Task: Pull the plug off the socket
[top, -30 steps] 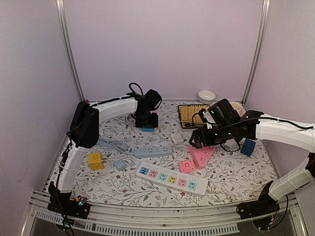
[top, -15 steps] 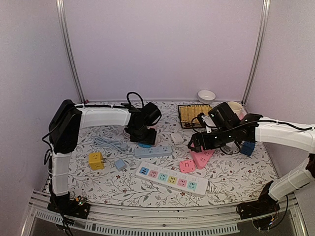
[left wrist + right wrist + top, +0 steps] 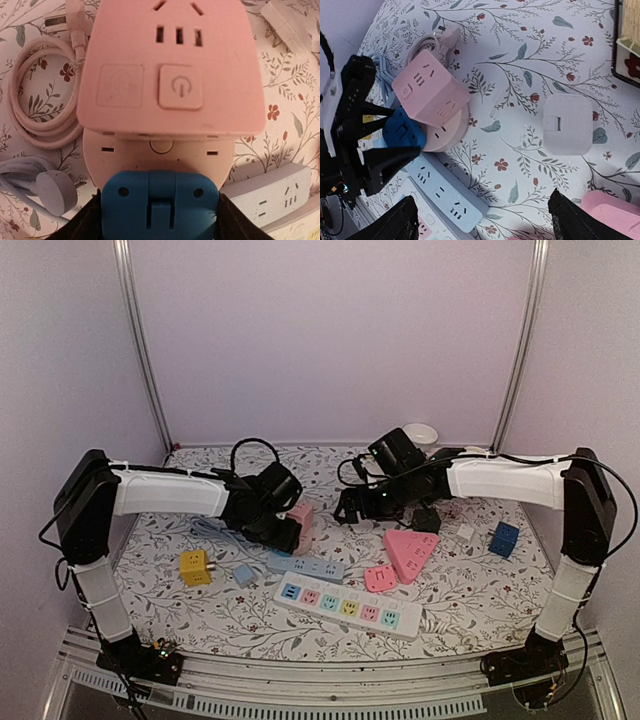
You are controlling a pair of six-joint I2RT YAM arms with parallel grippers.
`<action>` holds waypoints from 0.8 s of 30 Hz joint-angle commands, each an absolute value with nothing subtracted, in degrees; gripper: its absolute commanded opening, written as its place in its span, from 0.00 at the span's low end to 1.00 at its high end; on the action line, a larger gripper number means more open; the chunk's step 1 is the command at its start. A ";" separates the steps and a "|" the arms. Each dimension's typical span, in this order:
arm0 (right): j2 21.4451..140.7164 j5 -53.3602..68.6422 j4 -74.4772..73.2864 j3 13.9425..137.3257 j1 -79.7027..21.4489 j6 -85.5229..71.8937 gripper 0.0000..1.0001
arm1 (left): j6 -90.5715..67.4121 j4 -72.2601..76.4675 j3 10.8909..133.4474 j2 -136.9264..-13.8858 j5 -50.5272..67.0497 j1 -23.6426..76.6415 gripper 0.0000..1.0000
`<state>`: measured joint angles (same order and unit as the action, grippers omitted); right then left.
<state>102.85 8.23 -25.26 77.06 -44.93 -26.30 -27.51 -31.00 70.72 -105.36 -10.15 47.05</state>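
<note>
We see the left hand (image 3: 406,133) clamped on the blue plug (image 3: 159,200), with one black finger pressed to each side of it. The plug sits against the round cream socket (image 3: 155,155), which lies just under the pink cube socket (image 3: 170,70) and touches it. Our right hand (image 3: 485,225) hangs above the desk (image 3: 530,45) to the right of the pink cube socket in the top view. Its fingers are spread wide with nothing between them. A coiled pink cord (image 3: 30,110) lies just beside the pink cube socket. A pale blue power strip (image 3: 447,192) lies near it, on the side towards the arms' bases. A white square adapter (image 3: 567,123) rests apart from it.
</note>
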 commanded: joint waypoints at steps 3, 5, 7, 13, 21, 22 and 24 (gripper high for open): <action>115.49 13.03 -25.42 92.71 -44.91 -30.81 0.92 | -25.36 -23.68 65.25 -100.06 -3.94 46.58 0.54; 119.62 13.66 -25.66 96.83 -45.21 -32.08 0.92 | -26.12 -22.55 63.74 -99.55 -2.09 46.58 0.53; 122.68 13.64 -25.67 100.29 -45.68 -33.57 0.92 | -26.57 -21.65 62.25 -99.13 -1.00 46.68 0.53; 128.87 13.20 -25.58 105.84 -47.02 -37.56 0.92 | -25.61 -20.39 58.31 -96.82 0.16 46.65 0.53; 130.35 12.27 -25.88 103.97 -49.39 -37.41 0.92 | -24.09 -18.98 57.63 -96.79 0.79 46.56 0.54; 130.28 12.15 -25.99 103.37 -49.87 -37.15 0.92 | -24.10 -18.72 57.72 -97.03 0.81 46.52 0.54; 129.90 12.12 -26.28 101.97 -50.51 -36.93 0.92 | -24.22 -18.68 58.10 -97.42 0.71 46.56 0.54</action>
